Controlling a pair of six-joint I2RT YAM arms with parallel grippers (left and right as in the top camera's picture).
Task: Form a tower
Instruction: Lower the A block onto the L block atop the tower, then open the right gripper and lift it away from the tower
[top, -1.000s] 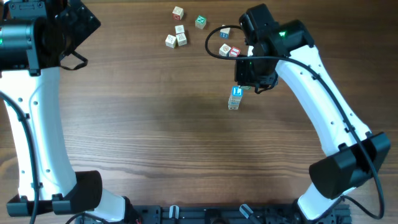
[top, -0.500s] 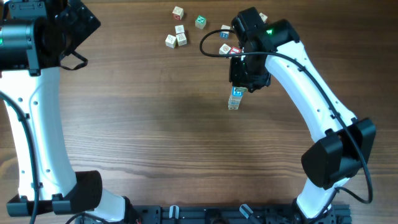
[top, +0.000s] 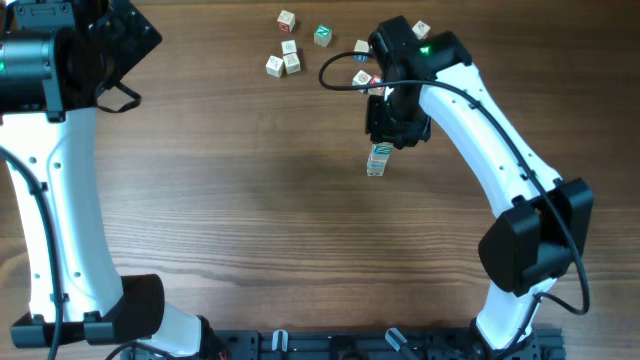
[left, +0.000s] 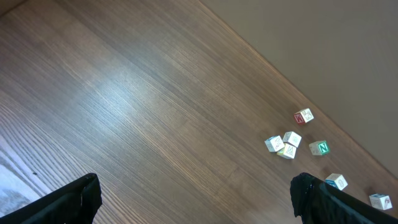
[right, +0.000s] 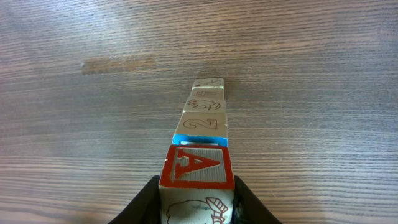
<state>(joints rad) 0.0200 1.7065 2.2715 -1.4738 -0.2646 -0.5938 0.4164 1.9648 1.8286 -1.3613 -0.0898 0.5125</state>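
Overhead view: right claw (top: 392, 128) hangs almost over the tower (top: 376, 160), which stands upright on the surface (top: 250, 220), just to my base side of the claw. The left arm (top: 60, 150) sits well apart at the far corner, so the right is nearer

Left wrist view: left claw (left: 196, 186) spread wide and empty, loose cubes (left: 285, 144) far off

Right wrist view: right claw clenched on a red letter-A cube (right: 198, 167), the tower's blue-edged top just beyond it and lower. I judge a slight nudge that way would line them up
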